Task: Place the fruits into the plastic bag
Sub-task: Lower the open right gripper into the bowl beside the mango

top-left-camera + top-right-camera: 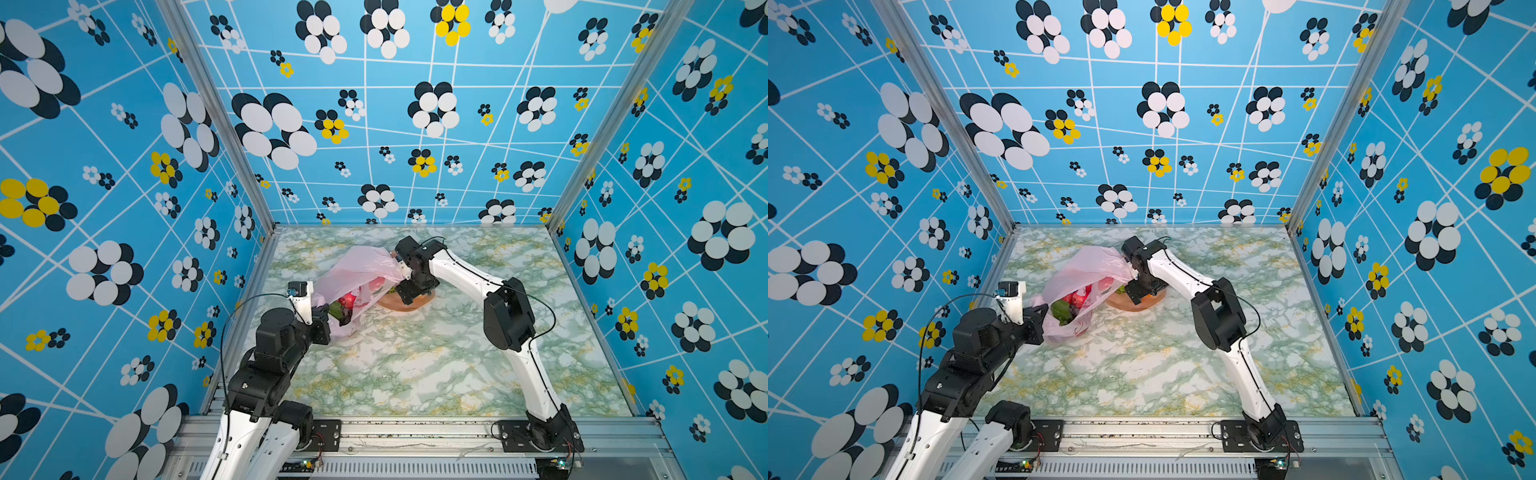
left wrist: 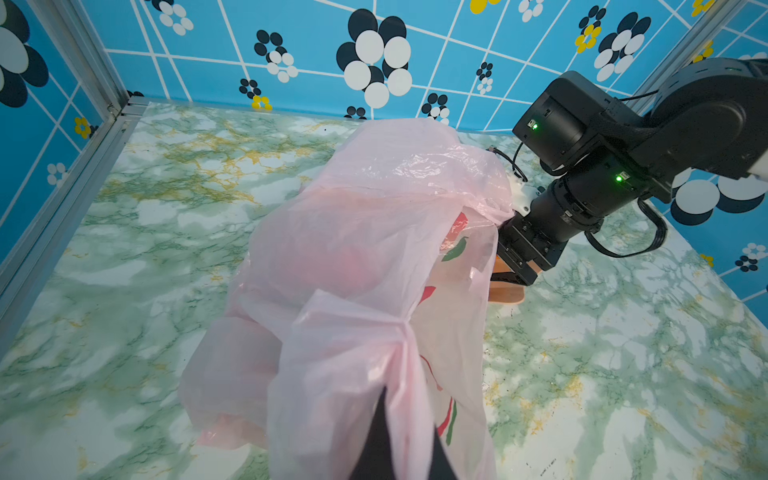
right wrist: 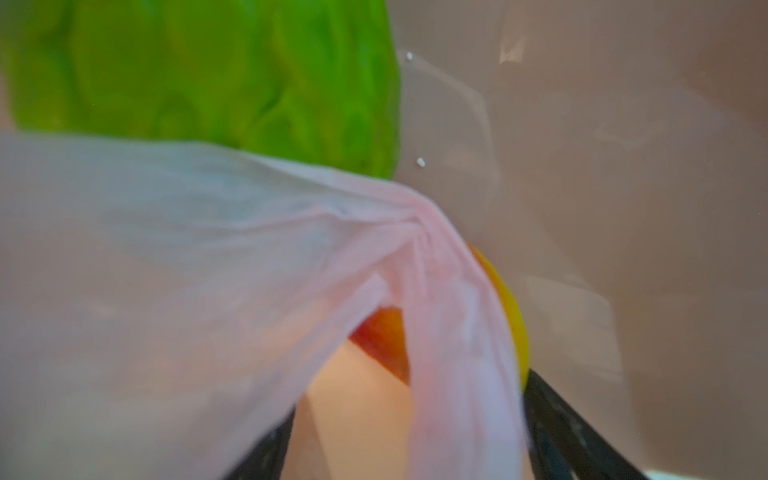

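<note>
The pale-pink plastic bag [image 1: 357, 270] [image 1: 1088, 270] [image 2: 365, 249] lies on the table with its mouth facing the front. My left gripper [image 1: 323, 316] [image 1: 1039, 312] [image 2: 409, 415] is shut on the bag's near handle. Inside the mouth lie a bumpy green fruit [image 1: 336, 309] [image 1: 1061, 309] and a red fruit [image 1: 347, 300] [image 1: 1077, 297]. My right gripper [image 1: 400, 293] [image 1: 1133, 293] [image 3: 409, 399] reaches down into the peach bowl [image 1: 409, 305] [image 1: 1133, 305] [image 3: 623, 208], jaws wide apart. A yellow-orange-red mango-like fruit [image 3: 384, 336] lies just ahead of its fingertips, with another bumpy green fruit [image 3: 208, 83] beyond. The bag's far handle [image 3: 208, 270] drapes over this gripper.
The bowl touches the bag's right side near the middle of the marble-patterned table [image 1: 436, 365]. Patterned blue walls close in the back and both sides. The right arm [image 1: 507, 316] arches over the table's right half.
</note>
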